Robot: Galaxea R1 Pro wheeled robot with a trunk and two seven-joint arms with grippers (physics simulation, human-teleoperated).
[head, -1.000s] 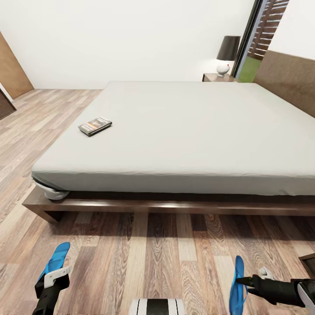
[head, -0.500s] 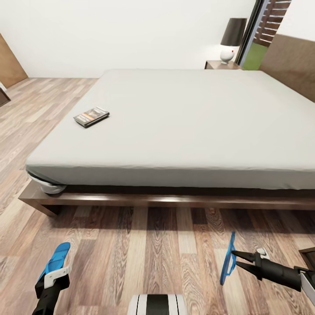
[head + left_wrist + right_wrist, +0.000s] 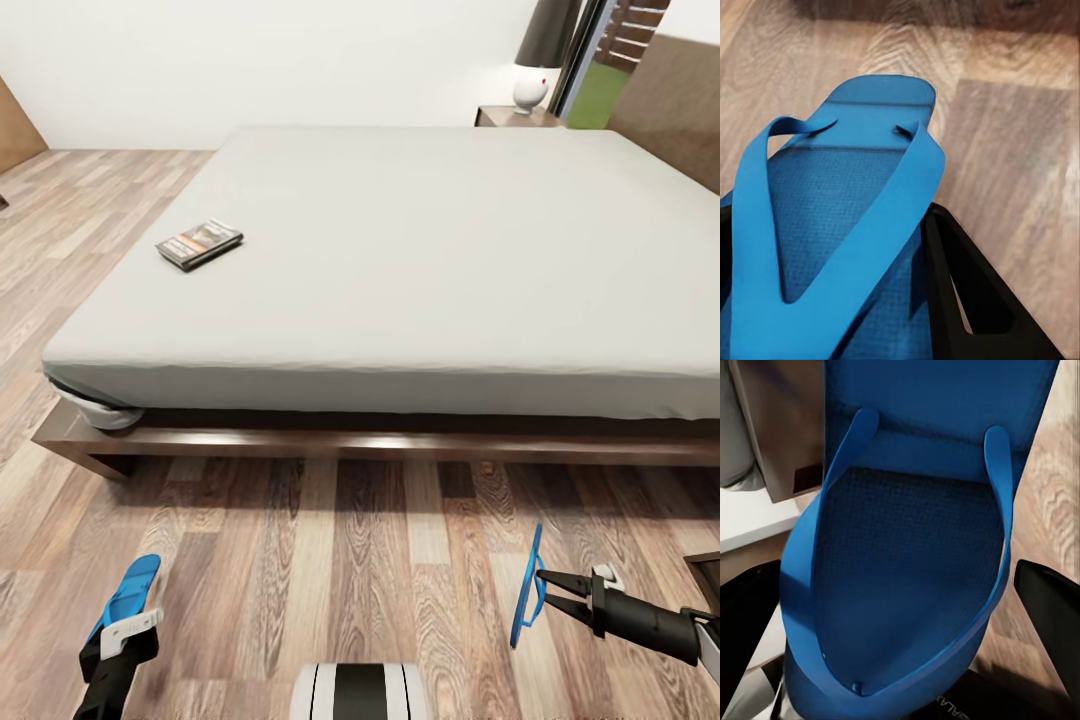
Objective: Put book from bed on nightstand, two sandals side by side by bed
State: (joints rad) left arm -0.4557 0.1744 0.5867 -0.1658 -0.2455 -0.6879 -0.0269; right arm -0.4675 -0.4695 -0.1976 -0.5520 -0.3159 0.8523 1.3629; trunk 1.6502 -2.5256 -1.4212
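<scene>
Since the earlier frames the camera has tilted down, and the right sandal (image 3: 526,585) is still standing on its edge. Right gripper (image 3: 545,588) pinches this sandal by its middle, above the floor (image 3: 350,560). Left gripper (image 3: 120,640) is closed on the left sandal (image 3: 128,595), held nearly flat. Farther away, the book (image 3: 199,243) lies on the bed (image 3: 420,260), near its left edge. A nightstand (image 3: 515,116) with a lamp (image 3: 545,50) stands beyond the bed.

No legible text — book (image 3: 199,243) included — except "GALAX…" on the robot
</scene>
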